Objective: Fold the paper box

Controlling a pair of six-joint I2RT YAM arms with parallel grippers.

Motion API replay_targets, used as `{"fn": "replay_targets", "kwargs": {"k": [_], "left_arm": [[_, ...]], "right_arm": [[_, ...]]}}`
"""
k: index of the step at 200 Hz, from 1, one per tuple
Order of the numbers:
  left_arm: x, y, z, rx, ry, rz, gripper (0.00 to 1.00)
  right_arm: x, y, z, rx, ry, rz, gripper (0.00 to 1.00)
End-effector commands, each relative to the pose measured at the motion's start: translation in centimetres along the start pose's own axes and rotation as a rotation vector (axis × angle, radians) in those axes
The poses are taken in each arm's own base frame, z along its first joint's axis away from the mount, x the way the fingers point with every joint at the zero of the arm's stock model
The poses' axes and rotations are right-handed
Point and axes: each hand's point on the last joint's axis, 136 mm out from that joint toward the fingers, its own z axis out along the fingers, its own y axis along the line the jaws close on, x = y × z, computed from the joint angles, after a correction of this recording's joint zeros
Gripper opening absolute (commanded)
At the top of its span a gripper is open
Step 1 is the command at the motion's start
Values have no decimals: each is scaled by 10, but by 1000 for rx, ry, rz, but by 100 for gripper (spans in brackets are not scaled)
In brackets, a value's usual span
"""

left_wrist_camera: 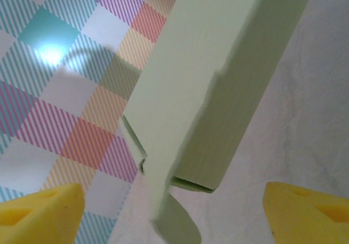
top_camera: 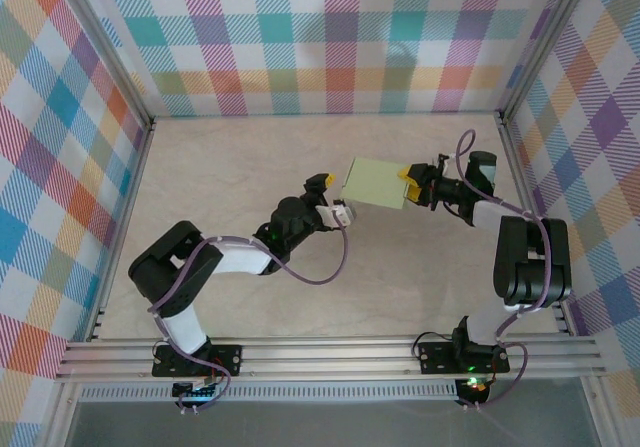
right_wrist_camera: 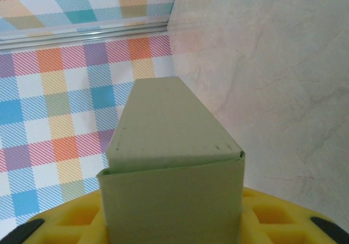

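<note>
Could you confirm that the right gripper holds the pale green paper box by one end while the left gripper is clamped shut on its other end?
Not quite: the left gripper is open, not clamped. The left wrist view shows its yellow fingers wide apart, clear of the paper box. The right gripper does hold one end.

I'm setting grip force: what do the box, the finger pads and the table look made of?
The box: thin pale green card, matte, with crisp creases and a dotted score line. The pads: yellow, matte, with moulded recesses, probably foam or soft rubber. The table: smooth beige with faint marble-like veining, perhaps laminate; the look leaves it open.
</note>
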Motion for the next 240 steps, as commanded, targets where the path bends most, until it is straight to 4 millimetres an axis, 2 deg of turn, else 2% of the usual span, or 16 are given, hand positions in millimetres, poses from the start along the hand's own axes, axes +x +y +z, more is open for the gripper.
{"fn": "replay_targets", "kwargs": {"k": [1, 52, 79, 113, 131, 147, 188, 240], "left_arm": [[-15, 18, 6, -90, -47, 53, 80], [-18, 22, 11, -212, -44, 181, 70], [-28, 25, 9, -239, -68, 206, 68], [-36, 16, 15, -225, -79, 236, 67], [-40, 10, 18, -202, -91, 243, 63], [-41, 6, 20, -192, -93, 247, 61], [-39, 2, 21, -180, -81, 256, 48], [-33, -1, 23, -162, -43, 278, 42]], "right_arm": [[9, 11, -2, -43, 34, -23, 38], [15, 8, -2, -43, 47, 0, 38], [17, 8, -2, -44, 54, 1, 38], [18, 8, 0, -45, 61, 2, 38], [18, 7, 0, -43, 61, 4, 38], [19, 7, 0, -42, 64, 6, 38], [19, 4, 1, -38, 65, 13, 38], [16, 5, 1, -33, 59, 20, 39]]}}
